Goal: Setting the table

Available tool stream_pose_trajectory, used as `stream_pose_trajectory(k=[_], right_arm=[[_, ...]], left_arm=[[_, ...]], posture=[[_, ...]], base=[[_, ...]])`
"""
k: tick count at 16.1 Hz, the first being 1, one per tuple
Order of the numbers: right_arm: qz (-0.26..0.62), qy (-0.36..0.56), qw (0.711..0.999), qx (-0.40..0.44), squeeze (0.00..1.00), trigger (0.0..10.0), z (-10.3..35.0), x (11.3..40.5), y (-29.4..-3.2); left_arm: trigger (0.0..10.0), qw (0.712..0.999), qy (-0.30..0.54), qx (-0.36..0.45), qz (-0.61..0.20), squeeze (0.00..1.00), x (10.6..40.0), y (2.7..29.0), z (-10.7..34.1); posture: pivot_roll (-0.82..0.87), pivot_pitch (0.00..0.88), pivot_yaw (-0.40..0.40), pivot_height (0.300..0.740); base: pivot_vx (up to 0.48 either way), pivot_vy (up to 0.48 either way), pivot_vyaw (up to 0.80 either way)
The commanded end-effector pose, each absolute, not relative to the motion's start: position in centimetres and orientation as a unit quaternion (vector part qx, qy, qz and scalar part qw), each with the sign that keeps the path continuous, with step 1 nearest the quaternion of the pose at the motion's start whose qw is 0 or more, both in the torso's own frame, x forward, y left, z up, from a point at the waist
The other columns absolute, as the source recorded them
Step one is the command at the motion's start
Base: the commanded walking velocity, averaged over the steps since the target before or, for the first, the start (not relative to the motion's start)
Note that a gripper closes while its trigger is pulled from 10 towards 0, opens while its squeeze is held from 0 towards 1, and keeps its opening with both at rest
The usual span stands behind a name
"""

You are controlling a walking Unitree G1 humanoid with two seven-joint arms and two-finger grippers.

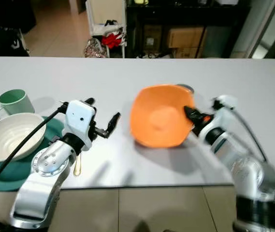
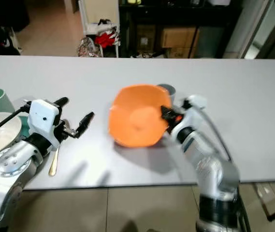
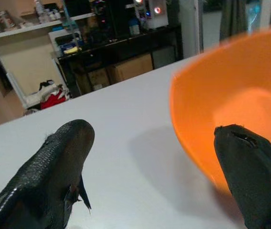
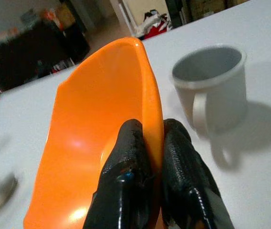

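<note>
An orange bowl is tilted on its side above the middle of the white table, its hollow facing me. My right gripper is shut on the bowl's right rim, one finger inside and one outside. My left gripper hovers open just left of the bowl, holding nothing. A grey mug stands right behind the bowl. At the far left a white bowl rests on a teal plate, with a green mug behind it and a spoon beside it.
Beyond the table's far edge stand a white rack with red cloth and dark shelving with cardboard boxes. The table's front edge runs just before my arms, with tiled floor below.
</note>
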State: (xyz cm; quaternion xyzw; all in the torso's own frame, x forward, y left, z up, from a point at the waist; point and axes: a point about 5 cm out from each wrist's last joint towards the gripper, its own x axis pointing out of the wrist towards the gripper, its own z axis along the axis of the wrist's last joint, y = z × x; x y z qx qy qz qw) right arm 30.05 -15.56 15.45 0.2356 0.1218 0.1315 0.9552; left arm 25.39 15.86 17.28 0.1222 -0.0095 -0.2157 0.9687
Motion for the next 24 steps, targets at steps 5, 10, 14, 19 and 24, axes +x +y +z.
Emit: stream_pose_trajectory(k=[5,10,14,19,24], right_arm=[[0.195,0.146,0.919,0.311,0.0,10.0,16.1,31.9,-13.6],[0.169,0.235,0.884,0.366,0.0,10.0,13.6,33.4,-12.8],[0.142,0.261,0.868,0.397,0.0,10.0,12.6,33.9,-12.9],[0.101,0.295,0.865,0.394,0.33,10.0,11.0,33.6,-13.9],[0.098,0.283,0.875,0.382,1.0,10.0,12.0,32.8,-14.8]], left_arm=[[10.0,0.945,0.03,0.135,-0.296,0.0,24.1,16.3,17.3],[10.0,0.915,0.094,0.128,-0.37,0.0,22.0,16.0,16.0],[10.0,0.906,0.118,0.117,-0.389,0.0,21.3,15.9,15.8],[10.0,0.904,0.125,0.121,-0.391,0.0,21.5,15.8,15.7],[10.0,0.905,0.116,0.121,-0.391,0.0,21.9,15.7,15.9]], posture=[[0.08,0.0,-0.024,0.74],[0.1,0.0,-0.034,0.74],[0.1,0.0,-0.036,0.74],[0.09,0.0,-0.029,0.74],[0.08,0.0,-0.019,0.74]], base=[[0.0,0.0,0.0],[0.0,0.0,0.0],[0.0,0.0,0.0],[0.0,0.0,0.0],[0.0,0.0,0.0]])
